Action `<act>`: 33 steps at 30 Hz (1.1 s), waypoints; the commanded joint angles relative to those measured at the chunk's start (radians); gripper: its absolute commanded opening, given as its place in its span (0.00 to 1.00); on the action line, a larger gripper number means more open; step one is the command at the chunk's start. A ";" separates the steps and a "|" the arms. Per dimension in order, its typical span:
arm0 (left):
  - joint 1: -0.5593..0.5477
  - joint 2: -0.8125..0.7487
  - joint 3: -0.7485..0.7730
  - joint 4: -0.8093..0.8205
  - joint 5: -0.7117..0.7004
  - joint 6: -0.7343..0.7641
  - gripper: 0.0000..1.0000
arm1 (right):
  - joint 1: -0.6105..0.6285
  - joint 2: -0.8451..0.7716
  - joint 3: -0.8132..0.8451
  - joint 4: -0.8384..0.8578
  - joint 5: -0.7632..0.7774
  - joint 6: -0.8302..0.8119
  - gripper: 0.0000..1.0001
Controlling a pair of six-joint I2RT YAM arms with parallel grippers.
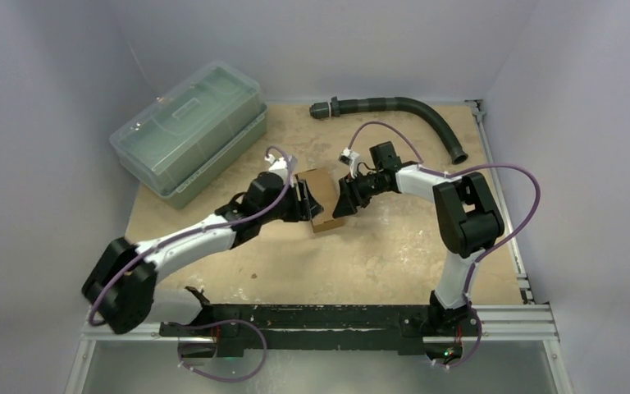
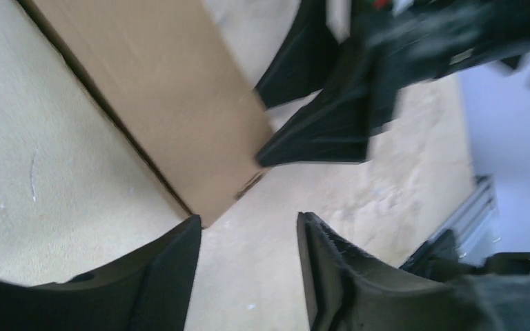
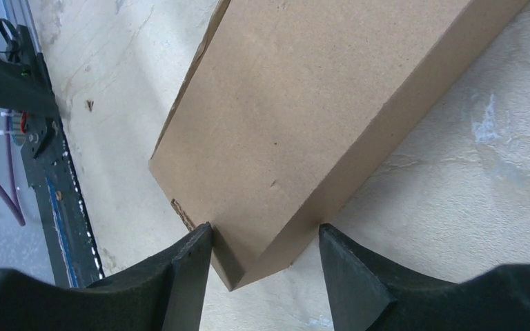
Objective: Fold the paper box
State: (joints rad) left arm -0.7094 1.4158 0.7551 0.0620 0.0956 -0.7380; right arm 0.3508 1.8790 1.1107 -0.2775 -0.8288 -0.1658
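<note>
Tabletop (image 1: pixel 394 263) tan, scuffed, under paper box (image 1: pixel 321 197); grey walls (image 1: pixel 336 41) around

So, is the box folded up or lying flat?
Folded up: the box shows a top face and side wall meeting at a crease.

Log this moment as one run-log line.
brown cardboard paper box: on table | left end effector: open, beside box | right end effector: straddling box end, grip unclear

Plain brown cardboard paper box (image 3: pixel 297 117): matt, smooth. Beige table (image 1: pixel 377 263): matt, scuffed, blotchy. Clear greenish plastic bin (image 1: pixel 189 131): glossy. Black ribbed hose (image 1: pixel 410 107): dull.
</note>
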 commanded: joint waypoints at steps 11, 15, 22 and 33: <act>0.220 -0.401 -0.396 0.352 0.004 -0.242 0.87 | 0.013 -0.064 -0.004 -0.075 0.104 -0.099 0.79; 0.234 -0.198 -0.293 0.380 0.049 -0.208 0.88 | 0.000 -0.090 0.000 -0.084 0.099 -0.108 0.82; 0.237 0.104 -0.072 0.408 0.071 -0.162 0.87 | -0.022 -0.147 -0.006 -0.092 0.094 -0.132 0.83; 0.235 0.370 0.063 0.422 0.132 -0.179 0.54 | -0.023 -0.186 0.006 -0.120 0.061 -0.164 0.82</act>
State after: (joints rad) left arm -0.4782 1.7481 0.7776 0.4416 0.1841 -0.9226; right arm 0.3283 1.7561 1.1084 -0.3870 -0.7502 -0.3016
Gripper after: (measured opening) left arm 0.615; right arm 0.824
